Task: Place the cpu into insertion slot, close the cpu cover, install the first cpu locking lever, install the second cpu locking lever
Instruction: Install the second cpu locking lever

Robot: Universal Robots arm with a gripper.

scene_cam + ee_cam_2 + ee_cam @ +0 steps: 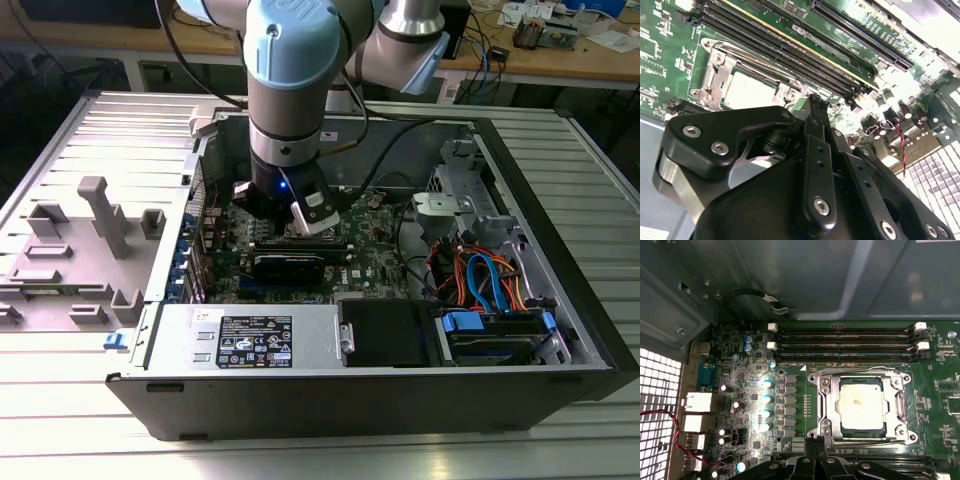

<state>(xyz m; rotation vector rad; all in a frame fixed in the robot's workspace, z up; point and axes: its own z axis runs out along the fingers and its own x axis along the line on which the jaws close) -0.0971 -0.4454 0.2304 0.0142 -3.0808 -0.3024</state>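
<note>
The cpu (861, 407) lies flat in the insertion slot on the green board, its dull silver top showing through the cutout of the cpu cover (826, 405). The cover's silver frame lies down around the chip and hides the slot's contact field. Thin metal levers run along the frame's edges (900, 405). In the second wrist view the cpu (749, 91) and cover (715, 75) sit just beyond my gripper (817, 102). My gripper (813, 446) hovers beside the socket's edge with its black fingers together, holding nothing. In the exterior view the gripper (292, 215) hangs low over the board inside the case.
Long black memory slots (845, 342) run beside the socket. Rear ports (697, 402) and capacitors line the board's edge. A power-supply box (250, 340) and a drive bay with coloured cables (480, 280) fill the case's near side. Grey fixture blocks (90, 230) stand at the exterior view's left.
</note>
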